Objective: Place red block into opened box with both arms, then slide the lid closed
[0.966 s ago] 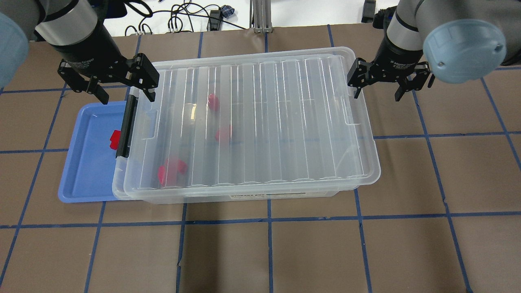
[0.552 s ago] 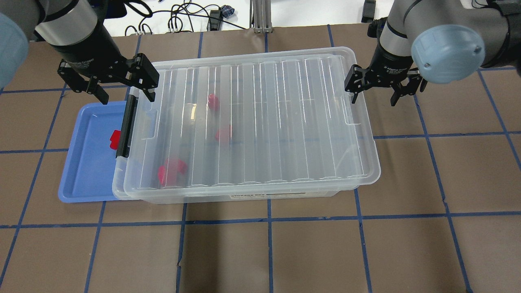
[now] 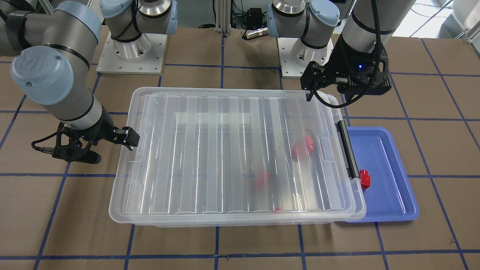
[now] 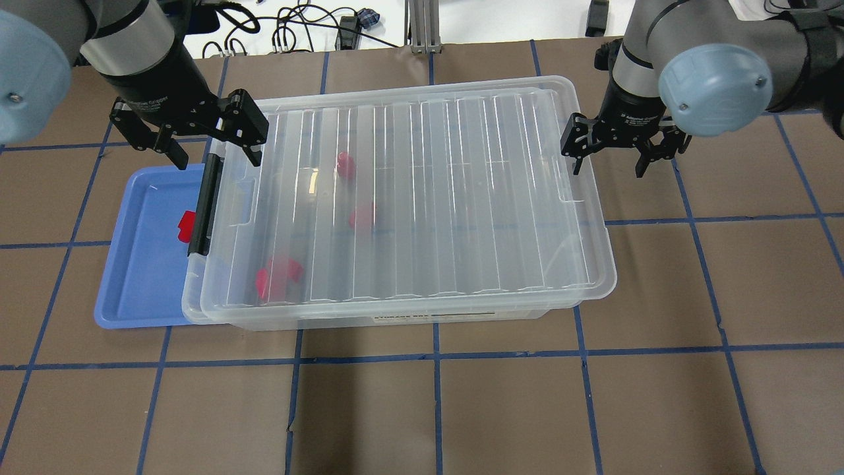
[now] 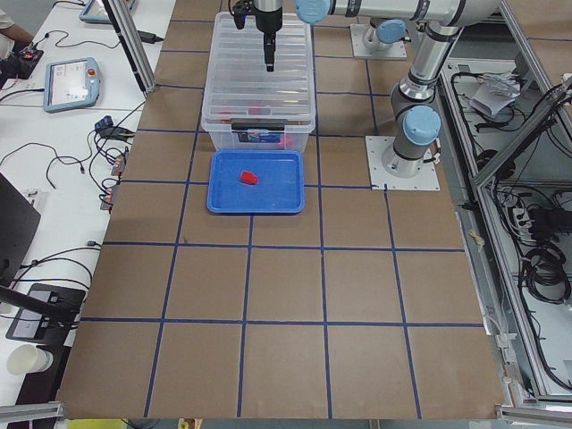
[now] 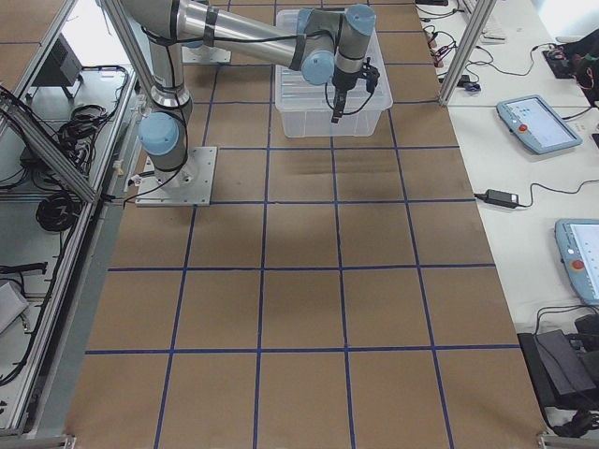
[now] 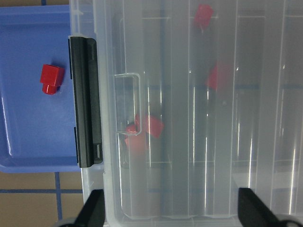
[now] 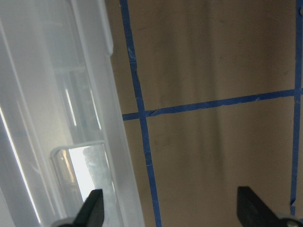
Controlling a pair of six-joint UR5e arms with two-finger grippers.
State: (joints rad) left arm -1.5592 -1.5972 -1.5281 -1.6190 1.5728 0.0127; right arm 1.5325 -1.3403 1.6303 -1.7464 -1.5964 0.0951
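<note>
One red block (image 4: 186,226) (image 3: 365,179) (image 7: 50,78) lies on the blue tray, outside the box. The clear box (image 4: 599,221) (image 3: 123,168) has the ribbed lid (image 4: 428,198) (image 3: 217,150) lying flat over it. Four more red blocks (image 4: 345,165) (image 3: 303,146) show blurred through the lid. My left gripper (image 4: 214,155) (image 3: 326,98) (image 7: 173,213) hangs open over the latch-end corner, holding nothing. My right gripper (image 4: 608,165) (image 3: 105,148) (image 8: 173,213) is open at the opposite short end, one finger by the box rim, the other over the table.
The blue tray (image 4: 132,264) (image 3: 390,195) butts against the box's latch end. A black bar latch (image 4: 204,204) (image 7: 86,104) runs along that end. Brown table paper with blue tape lines surrounds the box. Cables lie beyond the far edge.
My left gripper has shifted a little right, toward the box's corner. My right gripper has moved down at the box's end. Both stay open; box and lid have not moved.
</note>
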